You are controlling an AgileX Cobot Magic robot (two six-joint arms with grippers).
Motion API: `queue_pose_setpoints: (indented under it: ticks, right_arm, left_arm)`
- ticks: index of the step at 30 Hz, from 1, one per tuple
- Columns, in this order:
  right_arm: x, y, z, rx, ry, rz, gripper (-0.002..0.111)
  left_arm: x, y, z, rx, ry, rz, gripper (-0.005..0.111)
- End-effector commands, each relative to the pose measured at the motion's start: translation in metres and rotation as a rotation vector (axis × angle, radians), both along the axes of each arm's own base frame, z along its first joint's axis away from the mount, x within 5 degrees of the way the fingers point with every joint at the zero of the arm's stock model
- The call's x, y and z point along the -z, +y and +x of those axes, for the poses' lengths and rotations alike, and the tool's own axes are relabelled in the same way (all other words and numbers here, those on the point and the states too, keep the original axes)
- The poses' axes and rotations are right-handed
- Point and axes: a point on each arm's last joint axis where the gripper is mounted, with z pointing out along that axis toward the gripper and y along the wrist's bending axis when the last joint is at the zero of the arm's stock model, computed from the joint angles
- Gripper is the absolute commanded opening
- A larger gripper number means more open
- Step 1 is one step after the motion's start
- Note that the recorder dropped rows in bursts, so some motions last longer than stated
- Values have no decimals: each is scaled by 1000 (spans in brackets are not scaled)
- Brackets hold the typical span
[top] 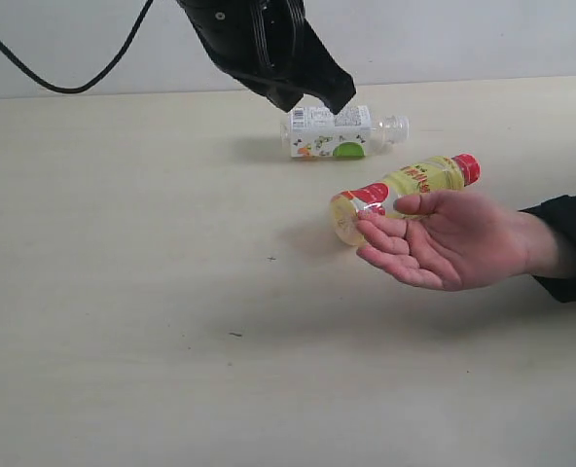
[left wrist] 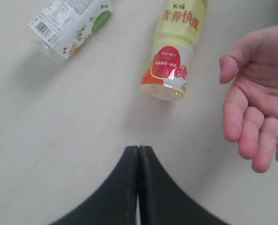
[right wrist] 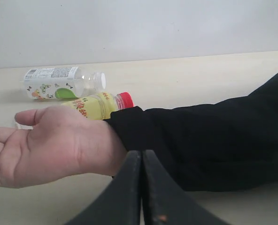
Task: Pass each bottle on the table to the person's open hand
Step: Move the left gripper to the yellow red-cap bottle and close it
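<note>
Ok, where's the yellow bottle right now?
In the exterior view the yellow bottle lies on its side right of centre on the table, just behind the person's open hand and in front of the whitish bottle.

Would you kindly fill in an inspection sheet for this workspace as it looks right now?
Surface: pale table, a few tiny dark specks.
Job's things: clear bottle with white label and yellow bottle, both lying down; open hand palm up beside the yellow one.
Clutter: nothing seen.
Claws: left claw shut, empty; right claw shut, empty.
Cables: one black cable hanging at the back.
Surroundings: plain pale wall.
</note>
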Motion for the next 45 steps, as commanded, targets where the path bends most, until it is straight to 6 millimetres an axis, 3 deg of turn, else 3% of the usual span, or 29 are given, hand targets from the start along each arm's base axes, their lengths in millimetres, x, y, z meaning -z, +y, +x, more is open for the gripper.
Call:
queue_pose_setpoints:
  ticks: [1,6,10,15,17,26,34,45]
  right_arm:
    - [1,0,0,0,-3,-4,0]
    - [1,0,0,0,-3,-4,0]
    - [1,0,0,0,-3,-4,0]
    - [1,0,0,0,-3,-4,0]
    - [1,0,0,0,-3,-4,0]
    - [1,0,0,0,-3,-4,0]
    - [1,0,0,0,-3,-4,0]
    - [1,0,0,0,-3,-4,0]
  left_arm:
    - [21,-8,27,-29,0,11,0]
    - [37,-11,71,-93,16,18,9]
    - [51,-21,90,-98,15,-8,33]
    - [72,-38,98,-7,3,-34,69]
    - [80,-42,100,-10,10,-61,78]
    - [119,-62,99,81,119,-140,78]
    - [147,-89,87,176,67,-120,78]
    - [174,-97,80,209,94,-52,78]
